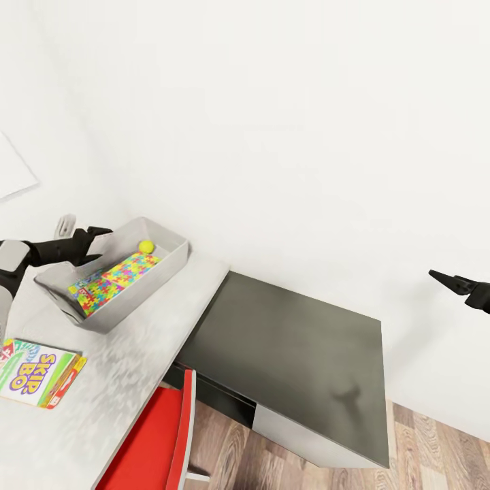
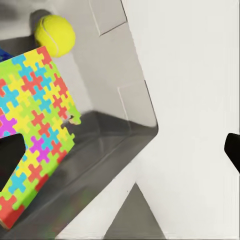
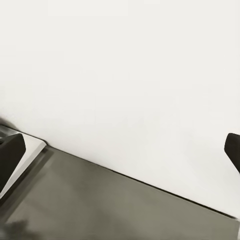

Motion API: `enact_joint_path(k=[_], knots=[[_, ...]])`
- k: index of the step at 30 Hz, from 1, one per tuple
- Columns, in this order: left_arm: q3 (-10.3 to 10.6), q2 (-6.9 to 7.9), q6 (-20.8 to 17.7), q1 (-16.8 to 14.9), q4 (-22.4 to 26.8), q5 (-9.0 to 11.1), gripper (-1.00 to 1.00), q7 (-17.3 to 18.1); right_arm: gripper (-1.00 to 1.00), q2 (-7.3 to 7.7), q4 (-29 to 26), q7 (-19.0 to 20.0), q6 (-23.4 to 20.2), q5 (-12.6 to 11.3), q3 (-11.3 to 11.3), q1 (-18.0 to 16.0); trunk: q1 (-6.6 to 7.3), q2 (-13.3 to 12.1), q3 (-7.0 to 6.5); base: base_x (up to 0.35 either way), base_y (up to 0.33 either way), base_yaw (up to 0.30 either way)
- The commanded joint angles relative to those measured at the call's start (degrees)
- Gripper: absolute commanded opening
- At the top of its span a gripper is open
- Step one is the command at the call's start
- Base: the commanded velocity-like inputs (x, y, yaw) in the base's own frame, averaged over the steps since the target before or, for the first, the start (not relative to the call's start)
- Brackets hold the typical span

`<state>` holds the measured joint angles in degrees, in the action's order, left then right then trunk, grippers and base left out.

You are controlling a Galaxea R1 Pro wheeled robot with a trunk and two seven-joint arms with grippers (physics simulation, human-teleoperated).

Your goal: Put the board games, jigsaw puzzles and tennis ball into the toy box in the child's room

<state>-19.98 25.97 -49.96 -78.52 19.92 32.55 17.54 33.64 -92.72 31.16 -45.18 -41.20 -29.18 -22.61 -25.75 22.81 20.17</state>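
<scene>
Shallow light-grey toy box with flared sides (image 1: pixel 170 262) on the pale-grey table top (image 1: pixel 136 354), close against the white wall (image 1: pixel 306 136), one corner near the step down to the lower dark grey corner section (image 1: pixel 292 340). Inside the toy box: small yellow-green tennis ball (image 1: pixel 146 246) toward the wall end, and a thin multicoloured jigsaw puzzle square (image 1: pixel 112 275) just beside it, lying tilted along the floor and near side. Black left gripper (image 1: pixel 95 243) over the tray's far rim, fingers spread apart and holding nothing. Flat white-green-red "SKIP BO" board game box (image 1: pixel 37 371) flat on the table, just a little apart from the toy box, toward the near edge. Red chair (image 1: pixel 160 442) tucked at the table edge. Dark corner section bare, wide room above it. Black right gripper (image 1: pixel 454 281) out over that side, away from the table, fingers parted and empty, per the right wrist view.
</scene>
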Motion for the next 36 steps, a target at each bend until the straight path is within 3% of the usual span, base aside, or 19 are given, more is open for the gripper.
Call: enact_joint_path(k=[1, 3, 5, 6, 7, 10, 13, 15, 16, 17, 19, 21, 24, 27, 28, 31, 33, 34, 36], knots=[[-0.43, -0.09, -1.29, 0.24, 0.78, -0.48, 1.00, 0.99, 1.00, -0.01, -0.01, 0.10, -0.38, -0.11, -0.05, -0.07, -0.03, 0.10, 0.10, 0.000, 0.000, 0.000], [-0.32, -0.35, -6.27, 3.31, 6.89, -0.45, 1.00, 5.03, 1.00, -0.11, -0.01, 0.04, -0.22, -0.11, 0.56, -0.07, -0.03, 0.10, 0.10, 0.000, 0.000, 0.000], [-0.38, -1.26, -9.20, 9.97, 20.75, 0.41, 1.00, 8.18, 1.00, -0.03, -0.01, 0.04, 0.03, -0.11, 1.59, -0.07, -0.03, 0.10, 0.10, 0.000, 0.000, 0.000], [-0.37, -1.85, -9.99, 13.74, 28.34, 2.90, 1.00, 8.98, 1.00, -0.01, -0.01, 0.04, 0.16, -0.11, 1.92, -0.07, -0.03, 0.10, 0.10, 0.000, 0.000, 0.000], [-0.27, -2.07, -10.04, 15.58, 31.67, 4.70, 1.00, 9.27, 1.00, -0.01, -0.01, 0.04, 0.22, -0.11, 2.05, -0.08, -0.03, 0.10, 0.10, 0.000, 0.000, 0.000], [2.35, -2.72, -10.04, 24.86, 46.22, 17.30, 1.00, 9.93, 1.00, -0.26, -0.01, -0.07, 0.37, -0.09, 3.29, -0.18, -0.03, 0.10, 0.10, 0.000, 0.000, 0.000], [4.44, -2.89, -10.04, 28.06, 52.55, 23.35, 1.00, 9.58, 1.00, -0.29, -0.01, -0.15, 0.10, -0.07, 4.00, -0.22, -0.03, 0.10, 0.10, 0.000, 0.000, 0.000], [5.49, -3.10, -10.04, 31.10, 58.71, 27.93, 1.00, 7.76, 1.00, -0.22, -0.01, -0.19, -0.11, -0.06, 4.29, -0.35, -0.03, 0.10, 0.10, 0.000, 0.000, 0.000], [5.68, -3.24, -10.04, 31.80, 60.35, 29.02, 1.00, 6.81, 1.00, -0.21, -0.01, -0.20, -0.16, -0.05, 4.34, -0.41, -0.03, 0.10, 0.10, 0.000, 0.000, 0.000], [6.15, -4.08, -10.04, 33.17, 63.66, 31.19, 1.00, 3.98, 1.00, -0.29, -0.01, -0.26, -0.21, -0.06, 4.51, -0.56, -0.03, 0.10, 0.09, 0.000, 0.000, 0.005], [6.64, -5.64, -10.04, 34.54, 66.66, 33.40, 1.00, -0.25, 1.00, -0.48, -0.01, -0.37, -0.23, -0.06, 4.82, -0.70, -0.03, 0.10, 0.04, 0.000, 0.000, 0.037], [8.18, -10.00, -10.04, 36.24, 69.99, 36.98, 1.00, -9.81, 1.00, -0.73, -0.01, -0.66, -0.29, -0.06, 6.29, -1.03, -0.03, 0.10, -0.07, 0.000, 0.000, 0.080], [11.86, -17.19, -10.04, 36.63, 71.68, 39.03, 1.00, -19.18, 1.00, -1.02, -0.01, -2.66, -0.35, -0.10, 9.80, -2.38, -0.03, 0.10, -0.29, 0.000, 0.000, 0.093], [12.91, -20.53, -10.04, 36.07, 72.03, 39.48, 1.00, -23.60, 1.00, -2.56, -0.01, -7.17, -0.35, -0.09, 14.74, -3.94, -0.03, 0.10, -0.54, 0.000, 0.000, 0.087], [13.18, -21.57, -10.04, 35.64, 72.12, 39.59, 1.00, -25.33, 1.00, -4.06, -0.01, -10.98, -0.35, -0.10, 17.67, -5.11, -0.03, 0.10, -0.63, 0.000, 0.000, 0.068], [13.76, -22.78, -10.04, 34.97, 72.23, 39.70, 1.00, -27.53, 1.00, -7.27, 0.02, -20.87, -0.40, -0.11, 23.90, -7.40, -0.03, 0.10, -0.90, 0.000, 0.000, 0.037], [14.32, -22.80, -10.04, 34.79, 72.25, 39.70, 1.00, -27.92, 1.00, -7.92, 0.03, -23.08, -0.42, -0.11, 25.96, -7.86, -0.03, 0.10, -1.08, 0.000, 0.000, 0.016], [15.10, -22.72, -10.04, 34.66, 72.26, 39.70, 1.00, -28.26, 1.00, -8.51, 0.01, -25.01, -0.43, -0.11, 28.41, -8.34, -0.03, 0.10, -1.17, 0.000, 0.000, 0.007], [15.47, -22.62, -10.04, 34.62, 72.27, 39.70, 1.00, -28.43, 1.00, -8.80, 0.00, -26.00, -0.43, -0.11, 29.86, -8.82, -0.03, 0.10, -1.35, 0.000, 0.000, 0.005]])
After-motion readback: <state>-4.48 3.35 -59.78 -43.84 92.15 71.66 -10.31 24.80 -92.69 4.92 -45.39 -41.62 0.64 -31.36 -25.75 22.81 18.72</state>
